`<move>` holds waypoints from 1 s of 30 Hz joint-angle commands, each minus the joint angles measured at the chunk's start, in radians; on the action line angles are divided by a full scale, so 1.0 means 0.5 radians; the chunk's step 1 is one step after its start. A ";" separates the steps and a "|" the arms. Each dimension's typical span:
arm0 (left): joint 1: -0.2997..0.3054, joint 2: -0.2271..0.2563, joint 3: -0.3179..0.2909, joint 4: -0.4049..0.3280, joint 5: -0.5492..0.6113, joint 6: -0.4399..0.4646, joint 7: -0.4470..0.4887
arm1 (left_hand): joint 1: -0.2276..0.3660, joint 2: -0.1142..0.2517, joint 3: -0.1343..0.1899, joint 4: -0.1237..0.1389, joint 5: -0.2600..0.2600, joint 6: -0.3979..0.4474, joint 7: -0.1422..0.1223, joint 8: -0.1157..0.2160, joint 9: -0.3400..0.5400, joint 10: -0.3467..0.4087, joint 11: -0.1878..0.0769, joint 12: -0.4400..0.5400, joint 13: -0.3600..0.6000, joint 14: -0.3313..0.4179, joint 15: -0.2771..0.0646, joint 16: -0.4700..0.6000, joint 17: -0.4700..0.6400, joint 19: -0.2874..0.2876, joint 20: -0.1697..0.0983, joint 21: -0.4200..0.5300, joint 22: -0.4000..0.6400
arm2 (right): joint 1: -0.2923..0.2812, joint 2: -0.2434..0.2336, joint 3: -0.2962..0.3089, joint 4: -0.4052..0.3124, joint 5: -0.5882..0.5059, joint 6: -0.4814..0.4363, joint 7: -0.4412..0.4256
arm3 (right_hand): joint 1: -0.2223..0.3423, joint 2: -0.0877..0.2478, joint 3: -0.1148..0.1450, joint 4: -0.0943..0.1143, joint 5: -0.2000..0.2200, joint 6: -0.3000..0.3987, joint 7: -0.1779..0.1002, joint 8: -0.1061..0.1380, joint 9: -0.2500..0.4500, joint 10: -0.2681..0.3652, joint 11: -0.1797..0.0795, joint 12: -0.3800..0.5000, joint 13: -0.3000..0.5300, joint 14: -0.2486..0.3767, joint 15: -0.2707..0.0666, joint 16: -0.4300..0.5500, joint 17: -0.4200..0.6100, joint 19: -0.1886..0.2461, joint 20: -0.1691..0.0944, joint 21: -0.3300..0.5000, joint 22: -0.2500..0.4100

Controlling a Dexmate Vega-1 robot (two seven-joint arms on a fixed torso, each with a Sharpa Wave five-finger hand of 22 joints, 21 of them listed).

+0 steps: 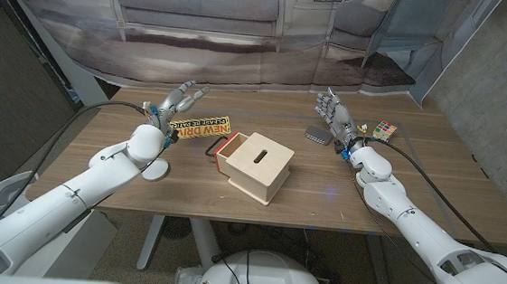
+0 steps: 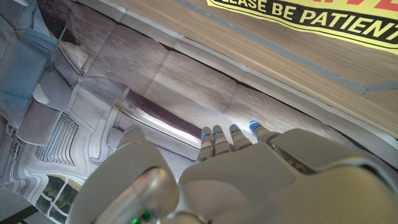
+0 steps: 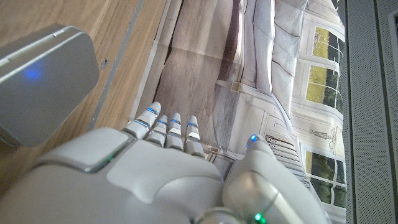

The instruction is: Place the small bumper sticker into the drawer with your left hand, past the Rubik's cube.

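Note:
The small bumper sticker (image 1: 200,127), yellow with red-orange "NEW DRIVER" lettering, lies flat on the table left of centre; its "PLEASE BE PATIENT" line reads clearly on the bumper sticker (image 2: 323,15) in the left wrist view. My left hand (image 1: 173,106) hovers just behind the sticker's left end, fingers spread, holding nothing; the left hand (image 2: 249,168) shows its back in its own wrist view. The wooden drawer box (image 1: 256,167) stands mid-table, its red drawer front (image 1: 220,147) with a dark handle facing the sticker. The Rubik's cube (image 1: 383,130) sits far right. My right hand (image 1: 335,118) is raised with fingers apart and holds nothing.
A grey tin (image 1: 316,134) lies beside my right hand, and the grey tin (image 3: 43,71) looms large in the right wrist view. A white disc (image 1: 153,170) rests by my left forearm. A printed backdrop hangs behind the table's far edge (image 1: 257,91).

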 commanded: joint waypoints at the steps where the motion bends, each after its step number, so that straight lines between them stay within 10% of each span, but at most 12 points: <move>1: -0.032 0.021 0.049 -0.043 0.097 0.137 0.008 | 0.028 -0.005 0.001 -0.013 0.004 -0.005 -0.016 0.002 0.012 0.005 -0.018 -0.005 0.011 -0.006 -0.036 -0.004 0.008 0.011 -0.065 0.006 0.006 | 0.003 -0.001 0.003 0.018 0.008 0.006 0.013 | 0.008 0.011 0.007 -0.012 -0.005 0.016 -0.004 0.004 0.006 0.018 0.006 -0.001 0.006 0.007 0.011 0.000 0.007 0.024 -0.013 -0.007 0.003; 30: -0.115 0.056 0.147 -0.052 0.261 0.319 -0.026 | 0.072 -0.006 0.000 -0.036 0.007 0.019 -0.026 0.001 0.013 0.026 -0.028 -0.003 0.012 0.032 -0.025 0.007 0.011 0.041 -0.075 0.009 0.009 | 0.039 0.028 -0.005 0.066 0.004 0.022 0.024 | 0.007 0.015 0.002 -0.015 -0.006 0.018 -0.007 0.002 0.006 0.022 0.009 -0.002 0.006 0.013 0.014 -0.001 0.008 0.033 -0.009 -0.023 0.004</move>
